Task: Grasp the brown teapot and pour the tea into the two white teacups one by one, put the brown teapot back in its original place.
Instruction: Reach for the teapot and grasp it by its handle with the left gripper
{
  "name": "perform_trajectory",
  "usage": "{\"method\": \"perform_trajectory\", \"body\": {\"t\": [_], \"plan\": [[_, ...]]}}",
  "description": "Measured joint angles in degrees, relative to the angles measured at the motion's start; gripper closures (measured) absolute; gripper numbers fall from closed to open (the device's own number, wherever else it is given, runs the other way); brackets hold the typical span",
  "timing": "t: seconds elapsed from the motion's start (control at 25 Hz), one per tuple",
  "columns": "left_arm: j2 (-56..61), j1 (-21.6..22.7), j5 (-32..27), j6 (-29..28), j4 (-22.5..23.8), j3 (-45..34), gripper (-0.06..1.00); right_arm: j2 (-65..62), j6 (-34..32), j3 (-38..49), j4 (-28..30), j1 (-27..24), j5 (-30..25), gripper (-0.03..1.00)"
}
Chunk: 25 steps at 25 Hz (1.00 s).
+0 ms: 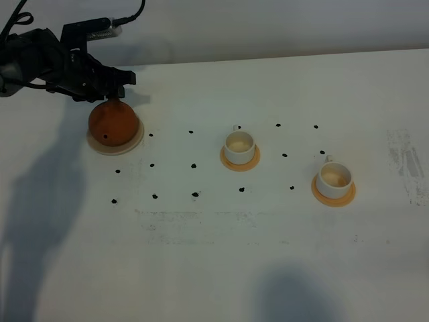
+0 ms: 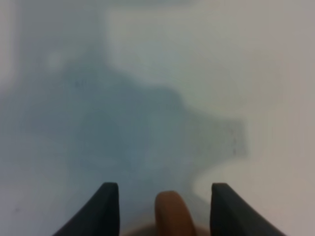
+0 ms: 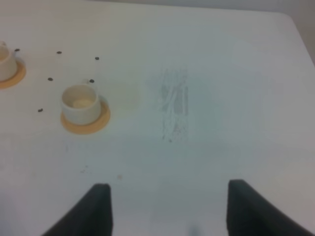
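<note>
Bracketing what appears to be the loop handle (image 2: 172, 214) of the brown teapot (image 1: 114, 124) with the left gripper (image 2: 165, 187), jaws spread, with a gap on each side and nothing pinched. Counting no step of the task as done: finding the brown teapot upright on its cream coaster (image 1: 100, 149) at the far left of the table (image 1: 268, 268), not yet lifted, and both white teacups (image 1: 239, 144) (image 1: 333, 176) on orange coasters (image 1: 228, 163) well apart to its right, with no tea discernible inside. Remaining: closing on the handle, lifting, pouring into each cup in turn, returning the pot. Reaching in from the far left edge with the left arm, wrist hanging just above the pot. Holding the right gripper (image 3: 170, 186) spread and empty over bare table near the rightmost cup.
</note>
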<state>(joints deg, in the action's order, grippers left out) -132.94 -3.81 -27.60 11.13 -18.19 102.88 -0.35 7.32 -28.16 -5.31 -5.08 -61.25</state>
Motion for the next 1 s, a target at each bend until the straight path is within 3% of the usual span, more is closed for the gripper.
{"method": "perform_trajectory", "body": {"t": [1.0], "plan": [[0.2, 0.1, -0.4, 0.0, 8.4, 0.3, 0.52, 0.0, 0.0, 0.0, 0.0, 0.0, 0.0, 0.45]]}}
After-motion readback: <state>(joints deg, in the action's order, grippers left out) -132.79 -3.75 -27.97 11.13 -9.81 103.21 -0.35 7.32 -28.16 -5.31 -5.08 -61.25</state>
